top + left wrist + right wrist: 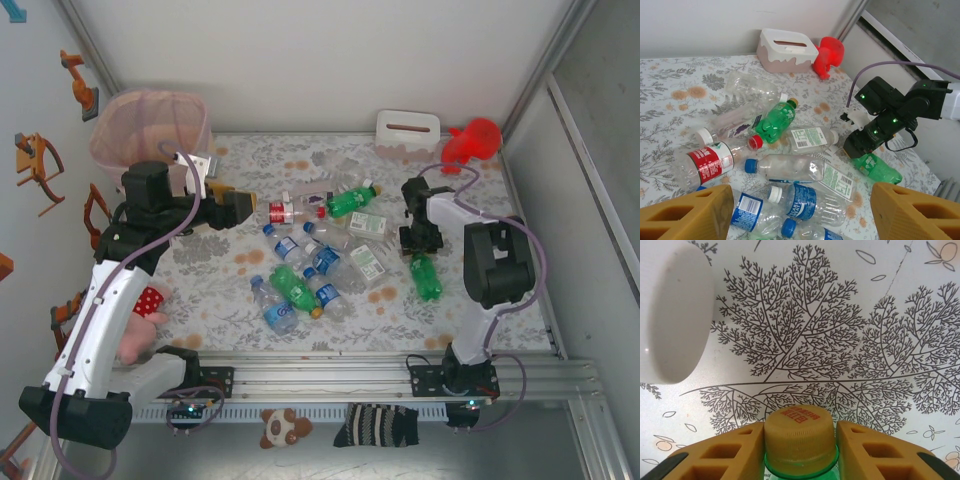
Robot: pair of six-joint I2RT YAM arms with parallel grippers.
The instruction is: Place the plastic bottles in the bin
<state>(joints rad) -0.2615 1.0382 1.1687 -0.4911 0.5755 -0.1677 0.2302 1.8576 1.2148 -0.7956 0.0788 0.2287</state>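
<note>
- Where the green bottle [427, 278] lies on its side at the right of the table, its yellow cap points to the far side. The right gripper [799, 442] is part open around that cap, an orange finger on each side.
- The other plastic bottles [310, 255] lie heaped at mid-table, left of it.
- The left gripper [247, 208] hangs at the heap's left edge, jaws wide apart with nothing between them.
- The bin [118, 112] stands in the far left corner, well apart from the green bottle, a pink liner over its rim.
- A floral cloth [500, 325] in grey and orange covers the table, and pale walls [300, 50] enclose it.
- A white tissue box [408, 128] and a red toy [472, 142] sit at the far right edge.
</note>
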